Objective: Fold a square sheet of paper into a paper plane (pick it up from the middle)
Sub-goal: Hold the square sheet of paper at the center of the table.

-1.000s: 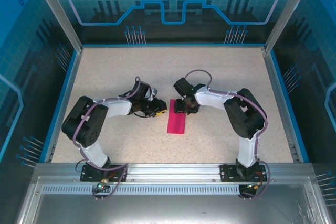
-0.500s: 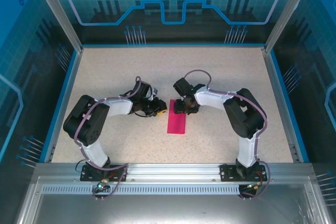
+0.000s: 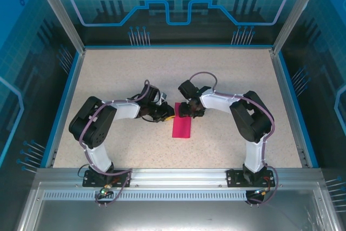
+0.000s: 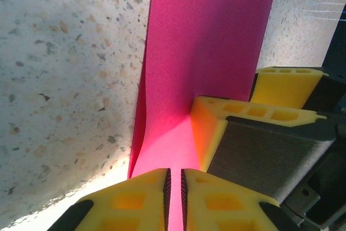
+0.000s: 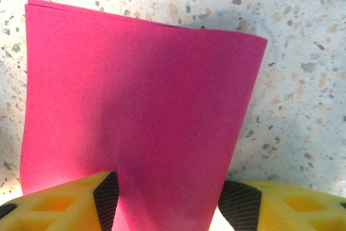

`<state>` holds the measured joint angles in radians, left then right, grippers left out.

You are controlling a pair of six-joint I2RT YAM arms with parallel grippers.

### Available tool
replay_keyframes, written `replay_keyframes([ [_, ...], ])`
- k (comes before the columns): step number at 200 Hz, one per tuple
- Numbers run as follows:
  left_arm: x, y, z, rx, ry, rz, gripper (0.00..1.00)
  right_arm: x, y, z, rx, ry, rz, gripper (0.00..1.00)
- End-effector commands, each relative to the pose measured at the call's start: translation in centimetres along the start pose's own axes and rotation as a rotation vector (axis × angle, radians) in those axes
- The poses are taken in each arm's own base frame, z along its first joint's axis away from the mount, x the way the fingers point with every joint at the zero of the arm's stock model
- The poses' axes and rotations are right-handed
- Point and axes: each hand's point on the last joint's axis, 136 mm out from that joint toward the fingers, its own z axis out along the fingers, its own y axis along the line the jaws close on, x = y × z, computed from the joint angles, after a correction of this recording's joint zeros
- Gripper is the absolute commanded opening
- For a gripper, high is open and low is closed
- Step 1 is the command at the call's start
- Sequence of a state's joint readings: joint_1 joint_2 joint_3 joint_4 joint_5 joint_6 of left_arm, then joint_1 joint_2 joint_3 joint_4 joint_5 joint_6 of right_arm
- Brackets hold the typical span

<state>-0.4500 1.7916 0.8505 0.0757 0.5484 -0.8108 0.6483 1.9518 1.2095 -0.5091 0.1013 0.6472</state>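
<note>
While both arms meet at the centre of the top view, the folded magenta paper sheet (image 3: 181, 128) lies as a narrow rectangle on the speckled tabletop (image 3: 119, 79), long axis running up and down the frame. The left gripper (image 3: 166, 116) sits at the sheet's upper left edge. The right gripper (image 3: 189, 113) is over the sheet's upper end.

Left wrist view: yellow fingers (image 4: 130, 198) drawn in to a thin slit, with the paper lying beyond the fingertips. The sheet's left edge is lifted off the table there.

Right wrist view: jaws stand wide, one pad (image 5: 105, 193) on either side of the sheet's end. Cannot tell if the pads touch the paper. The upper right corner bows up slightly.
</note>
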Motion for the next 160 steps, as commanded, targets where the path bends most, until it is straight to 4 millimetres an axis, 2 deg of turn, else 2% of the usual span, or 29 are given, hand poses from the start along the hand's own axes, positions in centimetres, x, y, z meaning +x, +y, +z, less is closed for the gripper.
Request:
replay_keyframes([
  [1, 0.2, -0.9, 0.6, 0.027, 0.034, 0.022, 0.13, 6.7, -5.2, 7.9, 0.162, 0.22, 0.002, 0.63],
  [48, 0.3, -1.2, 1.1, 0.032, 0.056, 0.032, 0.07, 6.8, -5.3, 8.0, 0.159, 0.227, 0.018, 0.63],
  [80, 0.3, -1.1, 1.4, 0.03, 0.063, 0.031, 0.07, 6.8, -5.3, 8.0, 0.158, 0.227, 0.016, 0.63],
  [160, 0.3, 1.2, 2.3, -0.048, 0.062, 0.002, 0.03, 6.9, -5.1, 8.0, 0.149, 0.231, 0.014, 0.63],
])
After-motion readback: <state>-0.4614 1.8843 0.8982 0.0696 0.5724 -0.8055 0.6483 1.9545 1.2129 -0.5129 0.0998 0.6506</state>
